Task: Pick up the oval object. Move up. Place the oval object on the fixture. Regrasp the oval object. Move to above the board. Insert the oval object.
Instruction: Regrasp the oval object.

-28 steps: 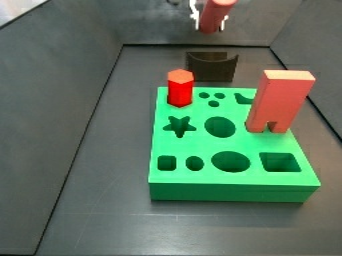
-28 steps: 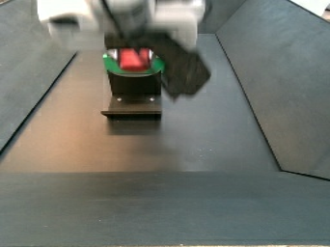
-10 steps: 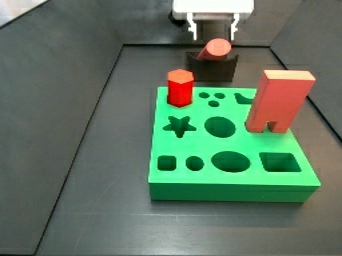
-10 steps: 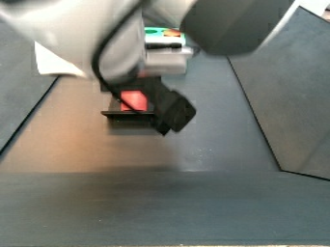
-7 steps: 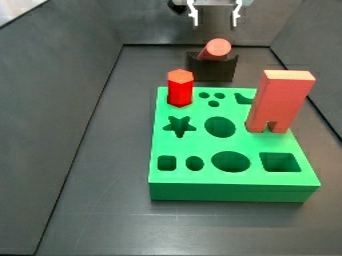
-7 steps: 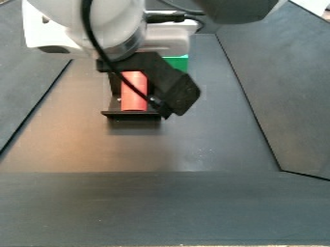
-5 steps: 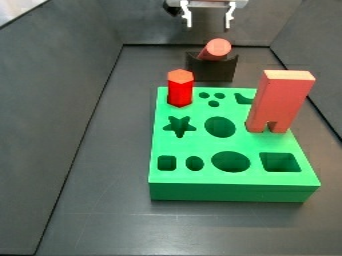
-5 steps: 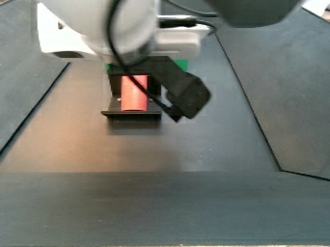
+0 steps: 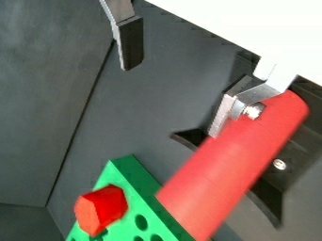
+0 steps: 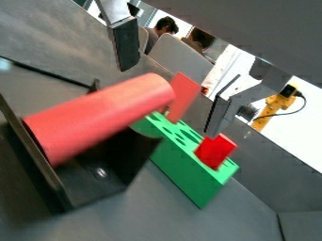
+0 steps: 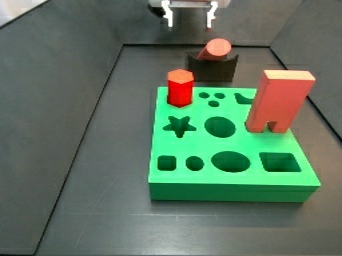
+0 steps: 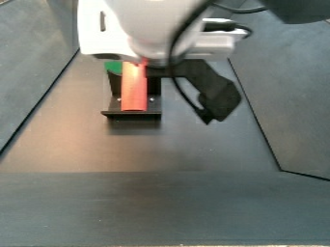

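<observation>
- The gripper (image 11: 187,13) hangs above the far edge of the worktop in a side view, lifted clear of the fixture (image 11: 211,69), with only its 2 finger ends showing at the top of the picture.
- Its jaws stand apart with nothing between them; in both wrist views the 2 silver fingers (image 9: 126,36) (image 10: 123,40) sit above and to one side of the oval object (image 9: 236,161) without touching it.
- In a side view the arm's white and black body (image 12: 154,39) fills the upper part of the picture and hides the board's far portion.
- The oval object (image 11: 215,48) lies in the curved notch on top of the fixture, near the far edge of the worktop, just behind the board (image 11: 227,150).
- Its long axis is tilted and runs from the far edge toward the near edge; in a side view (image 12: 135,85) it shows as a long salmon bar along the fixture (image 12: 133,112), and in a side view only its round end face shows.
- On the board stand a red hexagonal peg (image 11: 181,87) at the far left corner and a tall salmon block (image 11: 279,100) at the right edge.
</observation>
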Available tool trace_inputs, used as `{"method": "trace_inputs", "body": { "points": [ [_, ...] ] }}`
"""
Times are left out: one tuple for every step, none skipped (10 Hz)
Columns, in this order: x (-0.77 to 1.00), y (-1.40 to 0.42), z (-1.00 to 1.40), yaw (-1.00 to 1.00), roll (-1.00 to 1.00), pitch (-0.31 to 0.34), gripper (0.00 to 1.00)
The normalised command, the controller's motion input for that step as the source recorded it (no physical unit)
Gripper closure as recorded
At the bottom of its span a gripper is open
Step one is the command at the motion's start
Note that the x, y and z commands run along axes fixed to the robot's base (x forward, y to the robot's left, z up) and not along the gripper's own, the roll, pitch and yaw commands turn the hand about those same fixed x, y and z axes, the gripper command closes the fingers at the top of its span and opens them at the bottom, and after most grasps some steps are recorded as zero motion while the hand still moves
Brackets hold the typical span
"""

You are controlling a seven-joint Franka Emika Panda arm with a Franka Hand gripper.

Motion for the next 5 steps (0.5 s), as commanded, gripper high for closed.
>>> {"method": "trace_inputs", "body": {
  "points": [
    [-0.82, -0.03, 0.01, 0.08, 0.09, -0.142, 0.00],
    [-0.68, -0.02, 0.01, 0.09, 0.09, -0.132, 0.00],
    [-0.30, -1.00, -0.12, -1.00, 0.81, 0.032, 0.00],
    [-0.22, -1.00, -0.11, -1.00, 0.81, 0.030, 0.00],
    [-0.10, -1.00, -0.07, -1.00, 0.81, -0.005, 0.00]
  ]
}}
